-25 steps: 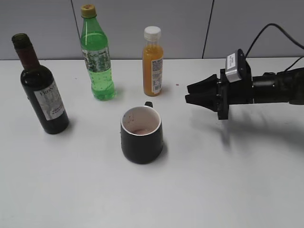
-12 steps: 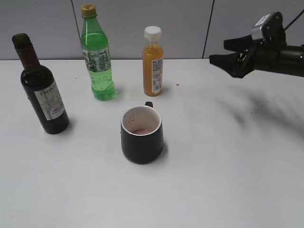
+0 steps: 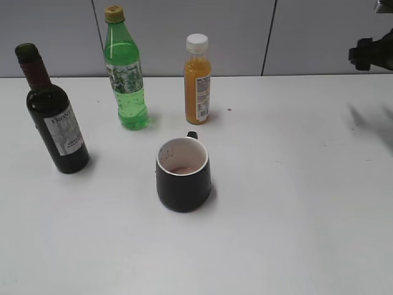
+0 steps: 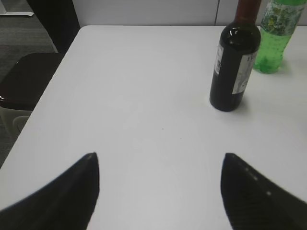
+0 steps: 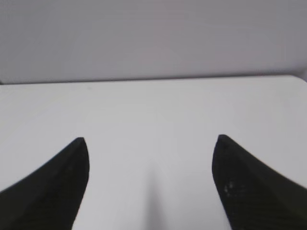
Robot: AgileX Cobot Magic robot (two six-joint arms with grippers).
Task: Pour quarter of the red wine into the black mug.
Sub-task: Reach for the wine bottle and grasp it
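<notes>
Left wrist view: red wine (image 4: 233,72) beyond open left end effector (image 4: 160,158).

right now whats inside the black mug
The black mug holds a shallow pinkish-red pool at the bottom, with a few dark specks on its white inner wall. The near wall hides part of the bottom.

The wine bottle (image 3: 54,117) was dark green-black glass with a dark red foil neck and a white-grey label carrying a red band. The mug (image 3: 183,175) was matte black outside, white and speckled inside, with a reddish-brown pool at the bottom. The plastic bottle (image 3: 125,74) was bright green, yellow-capped. The juice bottle (image 3: 198,81) was orange, white-capped. The table (image 3: 295,203) was plain white
</notes>
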